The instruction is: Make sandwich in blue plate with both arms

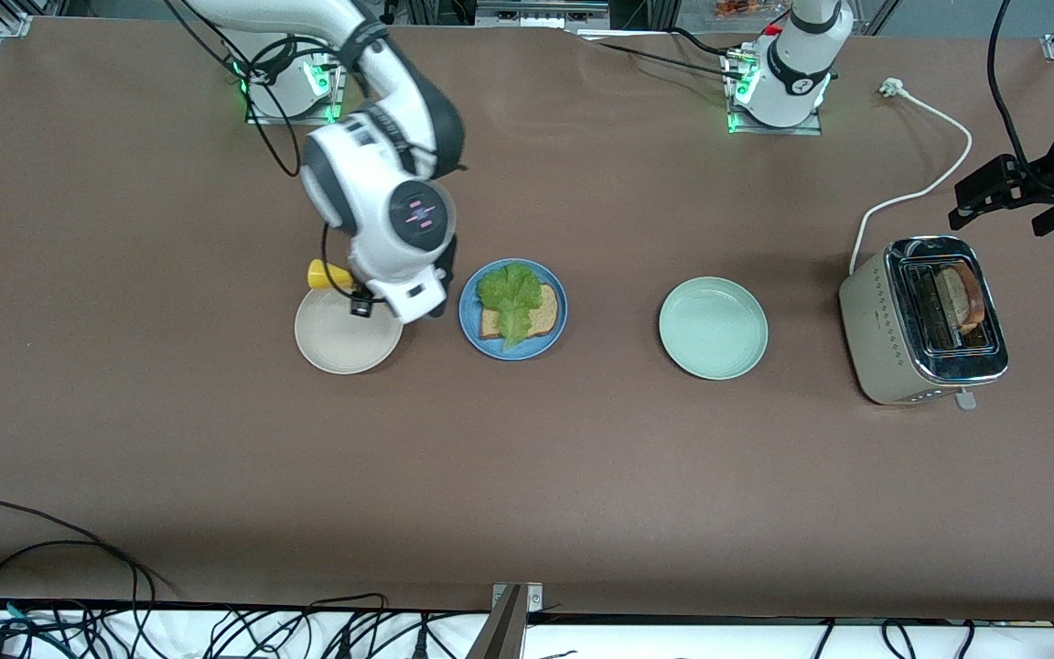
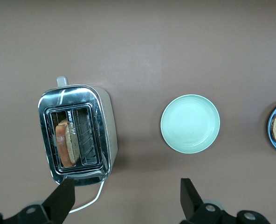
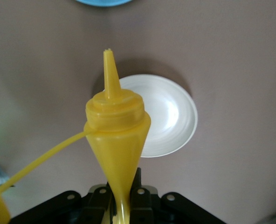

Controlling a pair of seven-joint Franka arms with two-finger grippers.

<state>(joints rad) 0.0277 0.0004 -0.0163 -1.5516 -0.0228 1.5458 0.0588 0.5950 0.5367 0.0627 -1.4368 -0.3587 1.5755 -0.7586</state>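
Note:
The blue plate [image 1: 469, 322] holds one toast slice [image 1: 547, 313] with a green lettuce leaf [image 1: 510, 295] on top. A second toast slice [image 1: 962, 297] stands in the toaster [image 1: 865, 316] at the left arm's end of the table. My right gripper [image 1: 355, 291] is shut on a yellow squeeze bottle [image 1: 326, 273] over the cream-white plate [image 1: 344, 348]. The right wrist view shows the right gripper [image 3: 124, 198], the bottle [image 3: 117, 135] and the plate [image 3: 173, 116]. My left gripper [image 1: 959, 206] is open and empty over the table beside the toaster, and shows in the left wrist view [image 2: 126, 196].
A pale mint-green plate [image 1: 713, 328] lies between the blue plate and the toaster. The toaster's white cable [image 1: 930, 188] runs toward the left arm's base. In the left wrist view the toaster [image 2: 107, 126], toast [image 2: 65, 142] and mint plate [image 2: 190, 123] show.

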